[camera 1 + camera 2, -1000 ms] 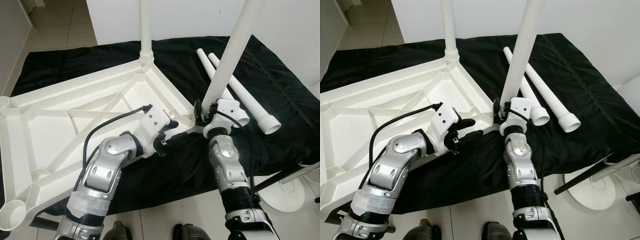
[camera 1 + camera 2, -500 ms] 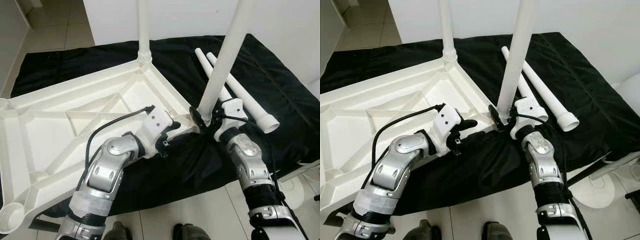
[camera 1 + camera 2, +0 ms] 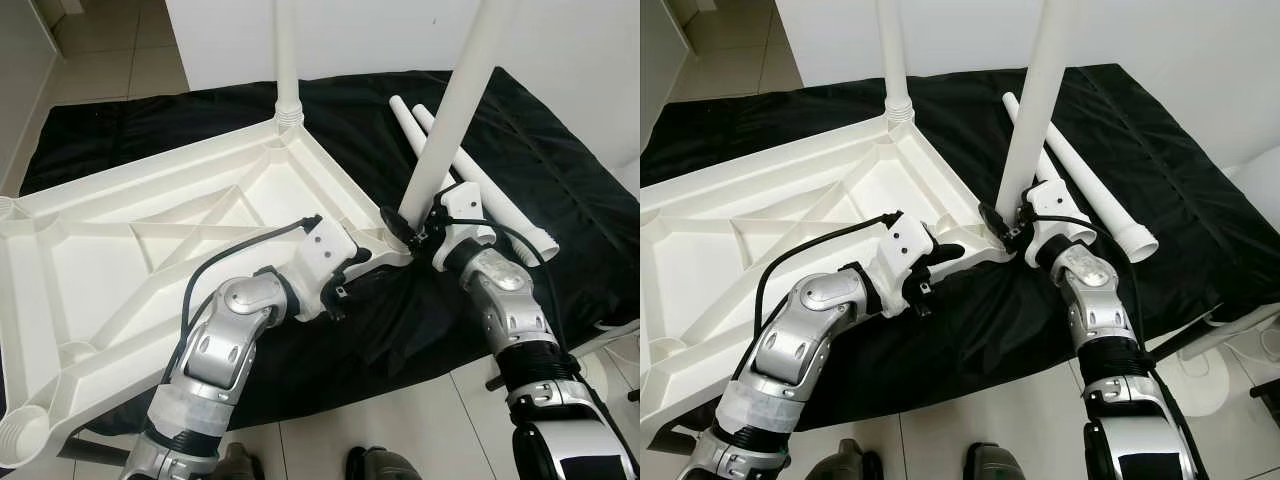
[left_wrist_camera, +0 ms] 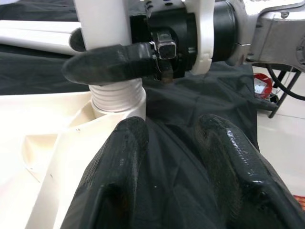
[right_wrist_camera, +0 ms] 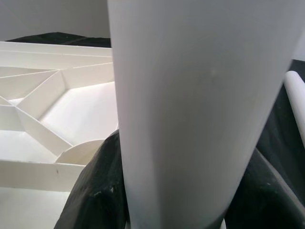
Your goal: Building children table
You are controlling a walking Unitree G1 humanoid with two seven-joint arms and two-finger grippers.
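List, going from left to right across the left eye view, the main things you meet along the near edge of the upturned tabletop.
Empty leg socket → left pincer → table leg held by the right pincer → two loose table legs on the black cloth.

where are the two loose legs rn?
In the left eye view, the two loose legs lie side by side on the black cloth, on the robot's right, just behind the right tool and the upright leg it grips.
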